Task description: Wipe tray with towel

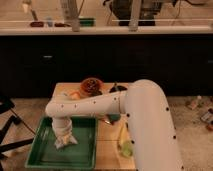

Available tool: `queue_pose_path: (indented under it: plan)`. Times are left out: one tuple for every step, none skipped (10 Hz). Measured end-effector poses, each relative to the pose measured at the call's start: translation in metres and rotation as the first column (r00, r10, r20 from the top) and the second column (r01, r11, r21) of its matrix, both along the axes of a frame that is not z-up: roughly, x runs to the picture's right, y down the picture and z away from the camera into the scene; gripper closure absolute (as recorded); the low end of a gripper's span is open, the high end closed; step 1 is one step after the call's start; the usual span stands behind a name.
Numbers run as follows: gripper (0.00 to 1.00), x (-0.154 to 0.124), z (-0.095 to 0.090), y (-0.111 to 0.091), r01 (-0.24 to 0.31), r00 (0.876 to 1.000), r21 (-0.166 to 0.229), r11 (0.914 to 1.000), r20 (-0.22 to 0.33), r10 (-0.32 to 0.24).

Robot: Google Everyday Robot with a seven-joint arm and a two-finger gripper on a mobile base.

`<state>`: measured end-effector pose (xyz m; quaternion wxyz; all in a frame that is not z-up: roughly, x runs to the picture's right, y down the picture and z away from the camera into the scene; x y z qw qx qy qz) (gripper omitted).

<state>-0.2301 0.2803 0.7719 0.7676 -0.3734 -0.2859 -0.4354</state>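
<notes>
A green tray (45,155) lies at the front left of a small wooden table. A white towel (65,140) rests bunched on the tray's floor near its middle. My white arm reaches from the right and bends down over the tray. My gripper (63,131) is at the end of the arm, pointing down into the towel, which hides its tips.
A red bowl (91,86) with dark contents and small items stand at the back of the wooden table (108,150). A yellow-green object (126,145) lies right of the tray. A dark counter front fills the background. A chair base (10,125) shows at left.
</notes>
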Motion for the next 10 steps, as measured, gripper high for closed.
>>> queue_pose_path:
  plan:
    - [0.99, 0.001, -0.007, 0.008, 0.016, 1.0, -0.021, 0.9997, 0.01, -0.016]
    - [0.99, 0.007, -0.01, 0.011, 0.022, 1.0, -0.03, 0.9993, 0.008, -0.022]
    - [0.99, 0.012, -0.012, 0.012, 0.024, 1.0, -0.033, 0.9992, 0.005, -0.024]
    - [0.99, 0.023, -0.015, 0.01, 0.024, 1.0, -0.032, 0.9992, -0.008, -0.024]
    - [0.99, 0.03, -0.016, 0.007, 0.02, 0.999, -0.028, 0.9994, -0.024, -0.021]
    - [0.99, 0.036, -0.015, 0.004, 0.013, 0.999, -0.02, 0.9997, -0.042, -0.014]
    - [0.99, 0.043, -0.012, 0.0, 0.005, 0.998, -0.01, 0.9999, -0.065, -0.006]
    - [0.99, 0.051, -0.008, -0.004, -0.003, 0.996, 0.0, 1.0, -0.085, 0.003]
    - [0.99, 0.057, -0.004, -0.009, -0.015, 0.995, 0.012, 0.9998, -0.098, 0.016]
    - [0.99, 0.062, 0.0, -0.015, -0.037, 0.994, 0.031, 0.9988, -0.099, 0.04]
